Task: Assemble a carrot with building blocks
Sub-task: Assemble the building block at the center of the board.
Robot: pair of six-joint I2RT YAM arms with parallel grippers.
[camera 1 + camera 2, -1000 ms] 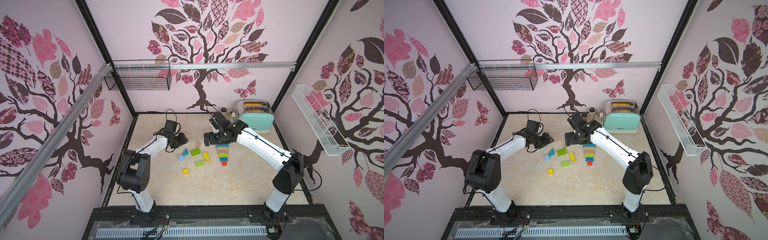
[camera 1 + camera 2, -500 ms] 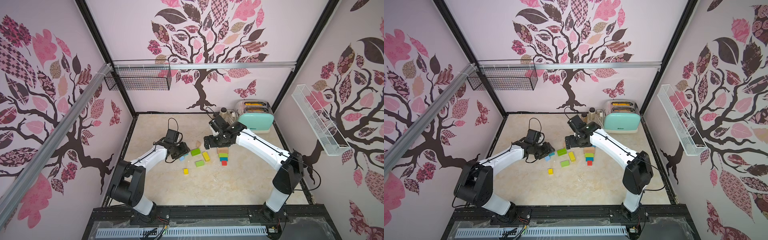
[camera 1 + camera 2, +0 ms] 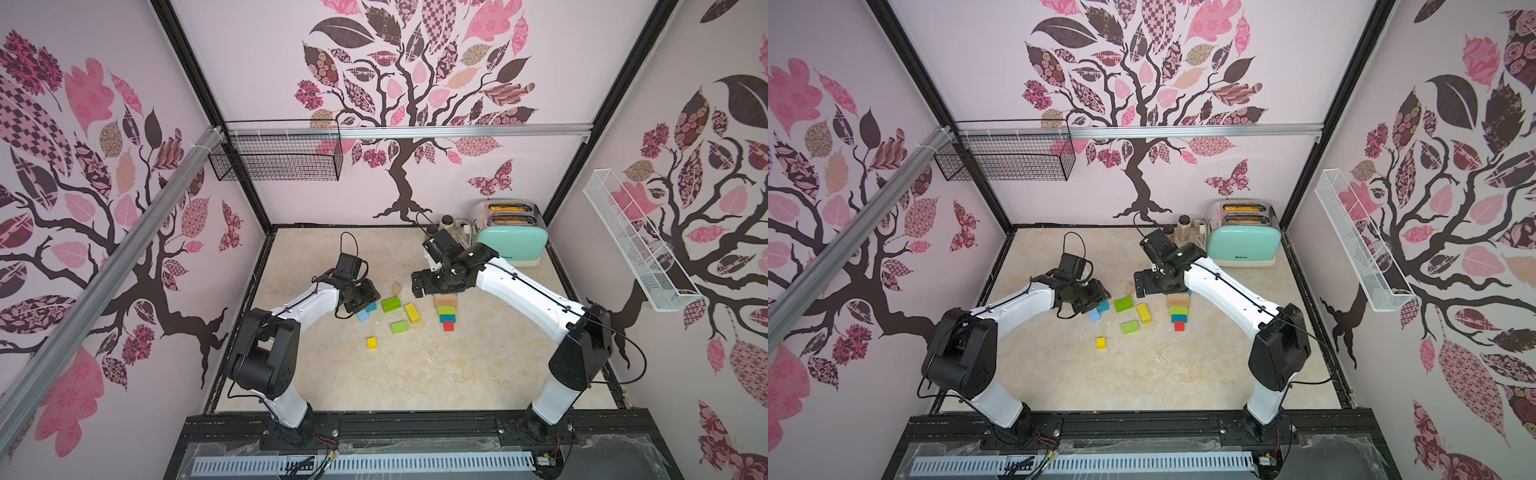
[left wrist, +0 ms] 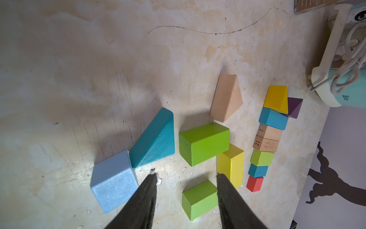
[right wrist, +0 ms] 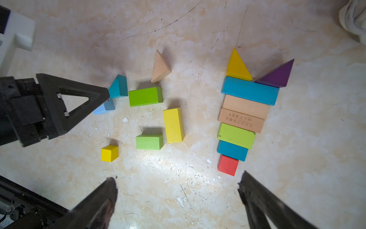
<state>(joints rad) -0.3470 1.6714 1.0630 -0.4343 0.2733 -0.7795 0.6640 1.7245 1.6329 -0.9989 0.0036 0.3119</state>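
The building blocks lie in two groups. A flat column runs from a red cube through teal, green, two tan and a blue bar to a yellow wedge and a purple wedge; the column shows in both top views. Loose beside it are a teal wedge, a light blue block, two green blocks, a yellow bar, a yellow cube and a tan wedge. My left gripper hangs open over the loose blocks, holding nothing. My right gripper is wide open and empty.
A mint toaster with its cord stands at the back right, with jars beside it. A black wire basket hangs on the back wall and a white wire rack on the right wall.
My left gripper has moved back a little, to over the teal and light blue blocks. The right gripper has dropped slightly towards the column.
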